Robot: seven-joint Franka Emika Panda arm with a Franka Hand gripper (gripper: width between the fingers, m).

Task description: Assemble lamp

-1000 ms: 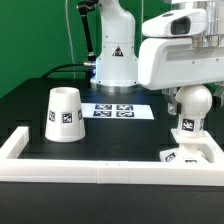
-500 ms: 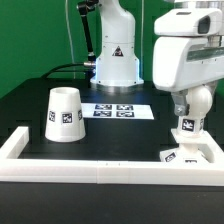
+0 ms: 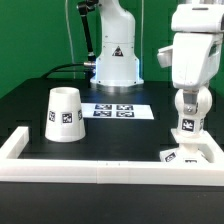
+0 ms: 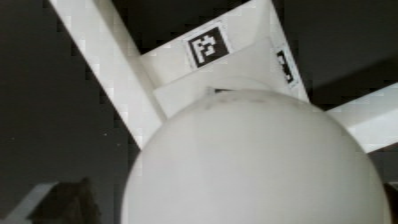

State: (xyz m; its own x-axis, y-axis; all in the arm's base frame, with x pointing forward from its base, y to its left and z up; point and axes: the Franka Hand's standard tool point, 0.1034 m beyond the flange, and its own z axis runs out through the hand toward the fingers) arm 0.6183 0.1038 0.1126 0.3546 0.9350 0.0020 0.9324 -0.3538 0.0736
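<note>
The round white bulb (image 3: 191, 104) stands upright on its tagged neck on the flat square base (image 3: 192, 154) at the exterior view's right, inside the front rail's corner. My gripper (image 3: 190, 92) is straight above the bulb and right at its top. The jaws are open and do not grip it. In the wrist view the bulb (image 4: 249, 160) fills the near field, with the tagged base (image 4: 228, 52) beyond it. The cone shade (image 3: 64, 112) stands wide end down at the exterior view's left, far from the gripper.
The marker board (image 3: 120, 110) lies in the middle at the back. The long white border rail (image 3: 100, 168) runs along the front and turns up at both ends. The arm's pedestal (image 3: 115, 60) stands behind the marker board.
The hand has turned about its vertical axis above the bulb and looks narrower now. The bulb, base and shade have not moved.
</note>
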